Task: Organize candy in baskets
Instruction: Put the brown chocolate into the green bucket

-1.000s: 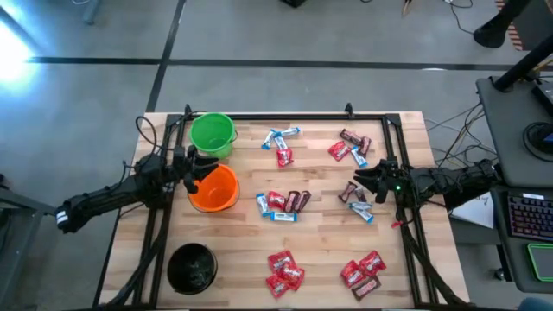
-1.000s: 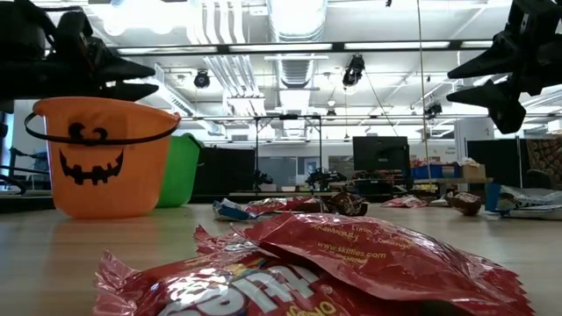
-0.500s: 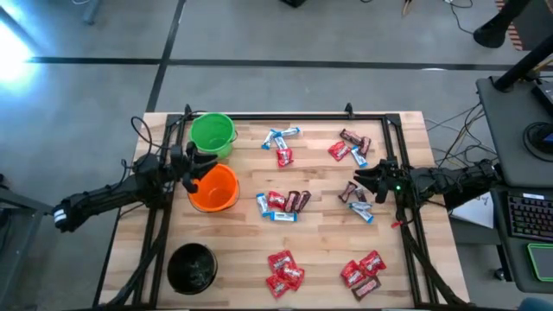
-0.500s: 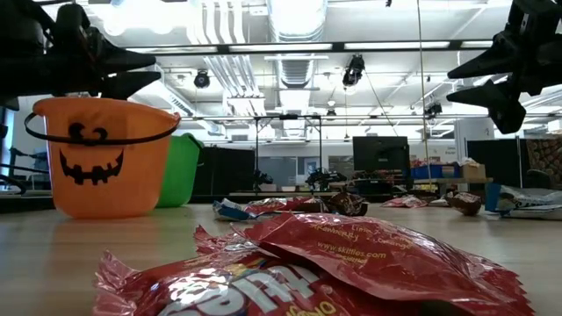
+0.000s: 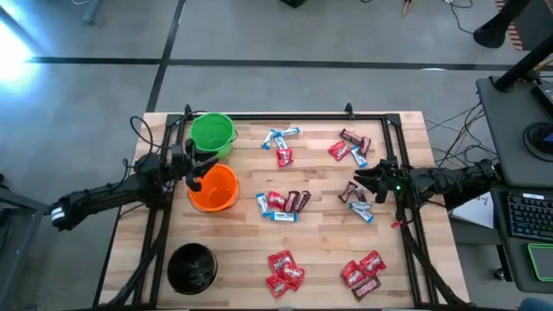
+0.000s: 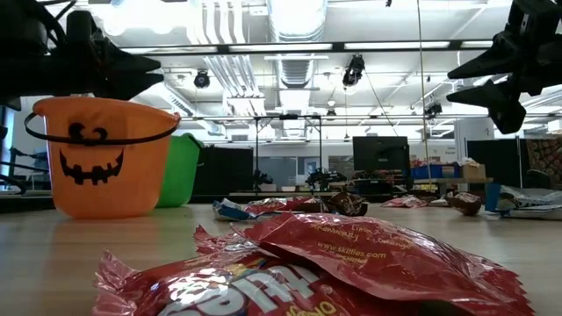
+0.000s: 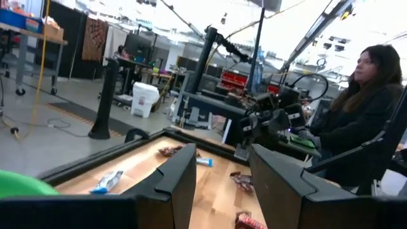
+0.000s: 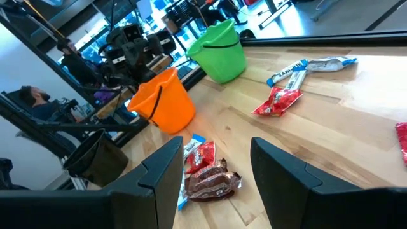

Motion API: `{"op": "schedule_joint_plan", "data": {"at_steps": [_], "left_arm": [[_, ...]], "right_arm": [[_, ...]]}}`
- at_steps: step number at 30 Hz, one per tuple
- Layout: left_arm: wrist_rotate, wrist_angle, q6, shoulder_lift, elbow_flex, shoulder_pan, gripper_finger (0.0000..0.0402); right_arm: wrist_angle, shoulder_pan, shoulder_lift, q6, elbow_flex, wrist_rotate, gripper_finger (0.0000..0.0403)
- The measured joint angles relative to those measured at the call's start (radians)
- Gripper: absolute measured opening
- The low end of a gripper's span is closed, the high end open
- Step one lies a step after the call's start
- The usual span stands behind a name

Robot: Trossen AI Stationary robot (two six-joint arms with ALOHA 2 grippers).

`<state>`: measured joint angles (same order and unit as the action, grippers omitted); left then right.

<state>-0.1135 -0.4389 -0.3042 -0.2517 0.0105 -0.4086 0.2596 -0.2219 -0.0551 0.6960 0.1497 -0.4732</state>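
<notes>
Three baskets stand along the table's left side: green (image 5: pixel 212 134) at the far end, orange (image 5: pixel 216 188) in the middle, black (image 5: pixel 192 266) near the front. Candy lies loose on the wood in clusters: blue-and-white and red ones (image 5: pixel 282 143), a mixed cluster (image 5: pixel 282 204) at the centre, another (image 5: pixel 352 147) at the far right, and red ones (image 5: pixel 283 269) (image 5: pixel 363 272) near the front. My left gripper (image 5: pixel 197 166) (image 7: pixel 222 159) hovers open over the orange basket's left rim. My right gripper (image 5: pixel 354 185) (image 8: pixel 216 152) hovers open above candy (image 5: pixel 359 206) at the right. Neither has anything between its fingers.
A black frame rail (image 5: pixel 285 115) runs round the table's far and side edges. A person (image 7: pixel 356 121) sits beyond the right side, by a desk with a keyboard (image 5: pixel 529 216). Bare wood (image 5: pixel 242 250) lies between the black basket and the front candy.
My left gripper has tipped its fingers upward and rolled a little while staying over the orange basket. Its fingers stand higher above the basket's rim than before. My right gripper and the candy have kept still.
</notes>
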Motion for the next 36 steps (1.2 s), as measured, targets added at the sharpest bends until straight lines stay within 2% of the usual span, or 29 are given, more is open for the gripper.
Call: {"op": "schedule_joint_plan", "data": {"at_steps": [4,9,15,19,24,28,36], "left_arm": [[0.044,-0.119,-0.031,-0.049,0.000,-0.001,0.0130],[0.102,-0.223,-0.115,-0.109,0.010,-0.001,0.0130],[0.105,-0.228,-0.091,-0.180,0.139,-0.001,0.0130],[0.104,-0.159,-0.086,-0.242,0.256,-0.001,0.0130],[0.104,0.074,-0.086,-0.325,0.424,0.000,0.0130],[0.104,0.255,-0.091,-0.405,0.569,0.000,0.0130],[0.138,0.489,-0.079,-0.584,0.817,0.000,0.0130]], "right_arm": [[-0.002,0.000,0.000,0.008,0.000,-0.040,0.0172],[-0.003,0.000,0.000,0.097,0.000,-0.111,0.0172],[-0.035,0.000,0.000,0.190,0.000,-0.106,0.0172],[-0.121,0.000,0.000,0.175,0.001,-0.096,0.0172],[-0.108,0.000,0.000,0.053,0.083,-0.095,0.0172],[0.024,0.000,-0.007,-0.050,0.230,-0.089,0.0172],[0.610,0.000,-0.135,-0.007,0.545,-0.070,0.0172]]}}
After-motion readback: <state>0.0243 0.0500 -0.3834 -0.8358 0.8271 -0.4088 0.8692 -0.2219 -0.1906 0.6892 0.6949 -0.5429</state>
